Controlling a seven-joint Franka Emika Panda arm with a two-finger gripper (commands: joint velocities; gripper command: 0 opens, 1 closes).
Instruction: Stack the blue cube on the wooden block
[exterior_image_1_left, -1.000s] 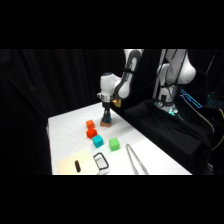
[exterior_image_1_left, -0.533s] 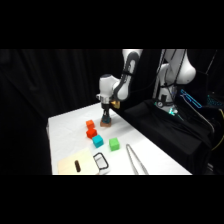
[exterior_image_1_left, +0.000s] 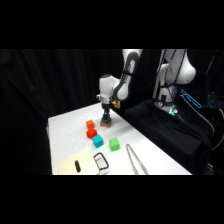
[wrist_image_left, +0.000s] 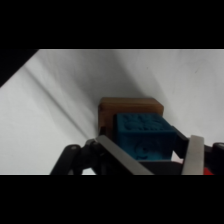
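From my remote seat, going left to right across the white surface (exterior_image_1_left: 65, 130), I see a tan board (exterior_image_1_left: 75, 164) at the near left corner with a black-framed thing (exterior_image_1_left: 101, 161) beside it, then two orange-red cubes (exterior_image_1_left: 90, 128), a teal cube (exterior_image_1_left: 97, 141) and a green cube (exterior_image_1_left: 114, 144). At the far edge the gripper (exterior_image_1_left: 106, 116) comes down over the wooden block (wrist_image_left: 129, 111), and in the wrist view the fingers (wrist_image_left: 196, 152) are opening around the blue cube (wrist_image_left: 142, 135), which sits on top of that block. Metal tongs (exterior_image_1_left: 135, 160) lie toward the near right edge.
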